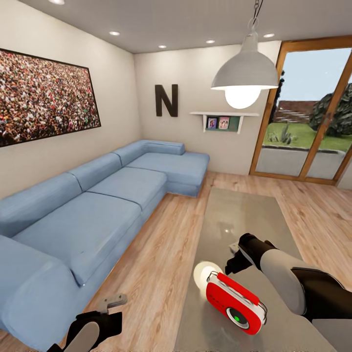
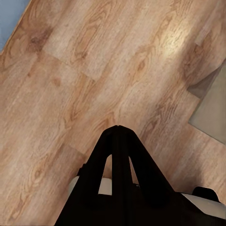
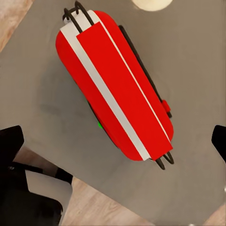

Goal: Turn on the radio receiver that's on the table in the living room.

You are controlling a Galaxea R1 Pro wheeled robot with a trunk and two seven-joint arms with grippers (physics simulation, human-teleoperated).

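Red and white, the radio receiver (image 1: 236, 304) lies on the table (image 1: 244, 215) at its near end, dial facing the robot, a small green spot lit on its front. Seen from the right wrist, the right gripper (image 3: 113, 141) has its fingers spread wide, one on each side of the radio, touching nothing. Over the wood floor (image 2: 70, 80), the left gripper (image 2: 117, 129) has its fingertips pressed together, holding nothing.

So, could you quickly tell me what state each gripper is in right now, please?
Left gripper: shut, holding nothing, over the wood floor.
Right gripper: open, holding nothing, above the radio receiver on the table.
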